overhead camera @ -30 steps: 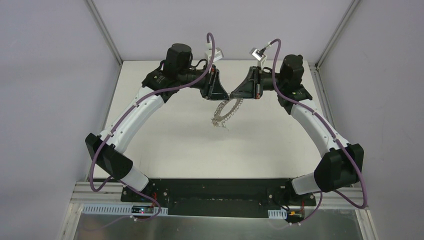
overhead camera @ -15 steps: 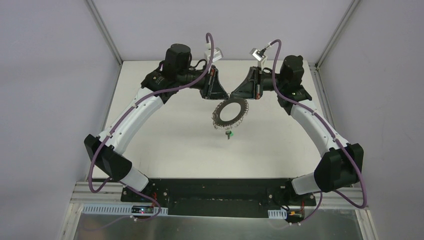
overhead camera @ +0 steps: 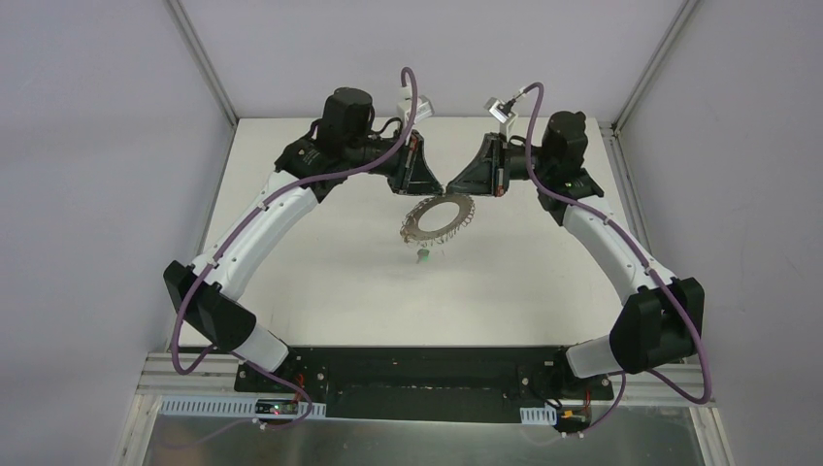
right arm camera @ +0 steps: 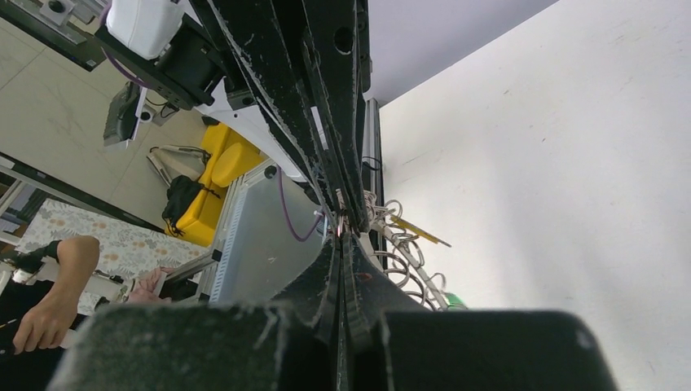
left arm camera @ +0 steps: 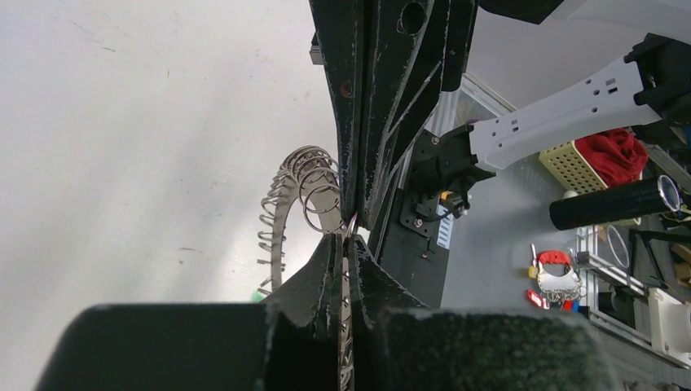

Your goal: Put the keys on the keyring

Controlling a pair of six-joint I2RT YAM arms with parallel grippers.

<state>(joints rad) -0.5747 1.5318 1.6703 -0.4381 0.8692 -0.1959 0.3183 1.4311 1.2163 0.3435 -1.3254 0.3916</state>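
The left arm (overhead camera: pixel 262 214) and right arm (overhead camera: pixel 607 238) had white curved links, black joint housings and purple cables (overhead camera: pixel 411 85) looping alongside.

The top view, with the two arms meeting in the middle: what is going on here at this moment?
Two robot arms are working on the keyring. The left gripper and the right gripper meet tip to tip above the table. Both are shut and appear to pinch the ring's upper edge, so the loop hangs tilted below them. A green key shows just under the ring's low edge; whether it hangs from the ring or lies on the table cannot be told.
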